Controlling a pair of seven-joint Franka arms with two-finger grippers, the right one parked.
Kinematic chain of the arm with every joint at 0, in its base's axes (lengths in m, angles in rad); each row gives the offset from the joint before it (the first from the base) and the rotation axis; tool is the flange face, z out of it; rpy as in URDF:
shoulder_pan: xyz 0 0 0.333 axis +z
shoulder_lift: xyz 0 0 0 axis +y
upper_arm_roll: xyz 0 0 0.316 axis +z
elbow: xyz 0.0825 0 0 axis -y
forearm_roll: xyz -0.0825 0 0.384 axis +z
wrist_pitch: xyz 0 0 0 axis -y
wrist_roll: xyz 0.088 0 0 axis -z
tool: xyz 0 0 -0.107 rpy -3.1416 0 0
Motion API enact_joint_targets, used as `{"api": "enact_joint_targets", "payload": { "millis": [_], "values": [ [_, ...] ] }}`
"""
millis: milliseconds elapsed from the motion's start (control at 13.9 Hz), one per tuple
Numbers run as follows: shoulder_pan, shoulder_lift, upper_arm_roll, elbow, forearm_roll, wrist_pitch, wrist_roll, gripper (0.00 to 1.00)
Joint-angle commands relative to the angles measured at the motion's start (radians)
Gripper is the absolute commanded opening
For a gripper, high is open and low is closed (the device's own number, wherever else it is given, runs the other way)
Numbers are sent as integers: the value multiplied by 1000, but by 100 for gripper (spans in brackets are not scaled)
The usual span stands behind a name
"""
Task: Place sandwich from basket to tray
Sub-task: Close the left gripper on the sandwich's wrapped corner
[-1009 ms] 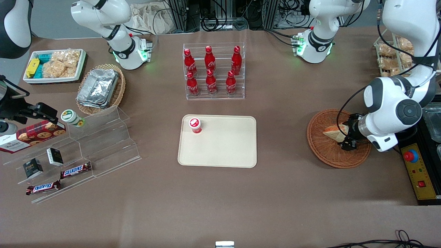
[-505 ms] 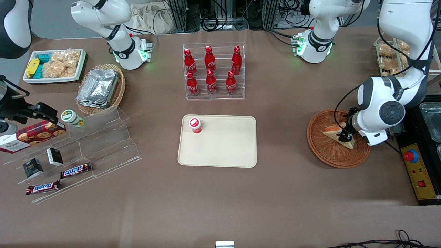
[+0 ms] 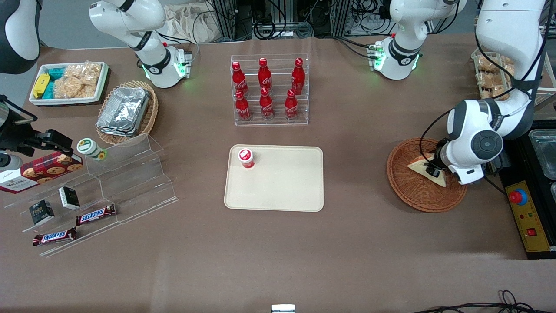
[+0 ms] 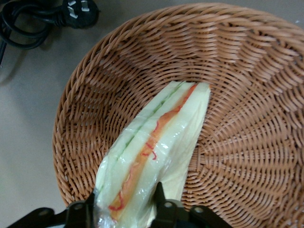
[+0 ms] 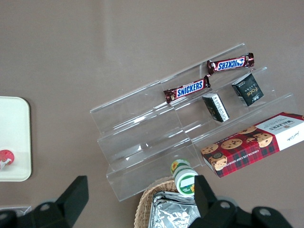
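The sandwich (image 3: pixel 420 167) (image 4: pixel 156 137), a plastic-wrapped pale wedge with an orange, red and green filling stripe, lies in the reddish-brown wicker basket (image 3: pixel 408 193) (image 4: pixel 237 71) at the working arm's end of the table. My gripper (image 3: pixel 434 173) (image 4: pixel 124 195) is down in the basket. One black finger sits on each side of the sandwich's broad end, pressing into the wrap. The wedge still rests on the weave. The cream tray (image 3: pixel 286 187) lies mid-table, toward the parked arm from the basket.
A small red-lidded cup (image 3: pixel 246 158) stands on a tray corner. A clear rack of red bottles (image 3: pixel 269 91) stands farther from the front camera than the tray. A yellow control box with a red button (image 3: pixel 519 198) flanks the basket. Clear snack steps (image 3: pixel 108 187) occupy the parked arm's end.
The wrist has swung and shifted over the basket, bringing the fingers down around the sandwich. The sandwich has shifted slightly in the basket.
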Motion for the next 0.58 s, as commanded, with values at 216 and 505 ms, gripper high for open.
{"api": "enact_joint_targets", "payload": {
  "millis": [216, 505],
  "values": [
    [-7, 8, -14, 128, 6, -85, 71, 0],
    [-13, 17, -45, 367, -121, -325, 215, 0]
  ]
}}
